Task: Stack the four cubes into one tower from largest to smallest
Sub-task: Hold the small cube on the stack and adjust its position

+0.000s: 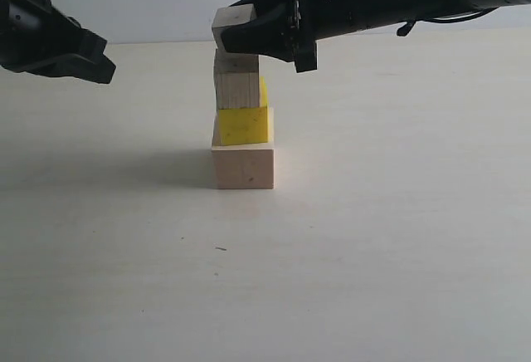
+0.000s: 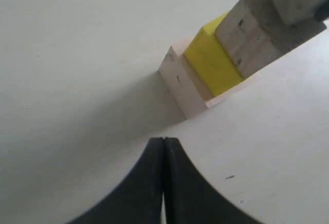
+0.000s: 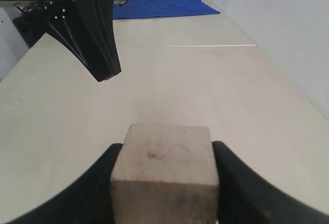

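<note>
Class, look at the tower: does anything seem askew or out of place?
Yes. The medium wood cube sits off-centre on the yellow cube, shifted toward the left in the exterior view, leaving a yellow strip exposed on its right. The small cube above it is gripped by the right hand.

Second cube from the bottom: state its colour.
The second cube is bright yellow; exterior view shows it best.

Table (image 1: 382,262) I work on: pale, matte, wood-toned, with a soft shadow (image 1: 124,171) on its left part in the exterior view. Behind it stands a plain whitish wall (image 1: 149,5). My right wrist view shows a blue cloth (image 3: 159,0) at one end.
</note>
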### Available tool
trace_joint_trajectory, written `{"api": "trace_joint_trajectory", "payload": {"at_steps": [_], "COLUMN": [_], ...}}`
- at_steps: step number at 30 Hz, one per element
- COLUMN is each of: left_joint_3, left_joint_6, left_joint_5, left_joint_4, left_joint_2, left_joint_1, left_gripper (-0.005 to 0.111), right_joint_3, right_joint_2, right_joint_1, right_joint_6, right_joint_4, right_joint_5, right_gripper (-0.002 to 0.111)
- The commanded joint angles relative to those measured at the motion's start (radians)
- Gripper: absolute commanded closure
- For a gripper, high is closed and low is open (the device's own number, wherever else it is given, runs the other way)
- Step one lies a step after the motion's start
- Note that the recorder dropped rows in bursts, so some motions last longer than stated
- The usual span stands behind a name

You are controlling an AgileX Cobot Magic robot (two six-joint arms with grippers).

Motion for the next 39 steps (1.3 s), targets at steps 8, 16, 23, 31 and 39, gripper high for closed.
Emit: {"api": "trace_joint_trajectory", "payload": {"at_steps": [8,16,23,31,39], "left_joint_3": [0.002,0.002,0.002,0.002,0.002], "left_joint_6": [0.004,0.004,0.004,0.004,0.004], "left_joint_5": [-0.005,-0.005,-0.005,-0.005,-0.005], "left_joint_4": [0.001,0.001,0.001,0.001,0.001], "left_joint_2": [-0.008,-0.008,-0.008,-0.008,-0.008], "left_joint_1": [0.000,0.000,0.000,0.000,0.000], "left_gripper": [0.107,0.107,0.107,0.107,0.107], "right_joint_3": [-0.007,-0.007,-0.007,-0.007,-0.007], "right_joint_2": [-0.005,-0.005,-0.005,-0.005,-0.005], "right_joint_1": [0.002,0.002,0.002,0.002,0.002], "right_joint_6": [0.016,0.034,0.058,0.058,0.058], "right_joint_4": [-0.005,-0.005,-0.015,-0.039,-0.010], "right_joint_5": [0.009,0.009,0.009,0.009,0.009], "right_gripper": [0.108,0.108,0.105,0.064,0.044]}}
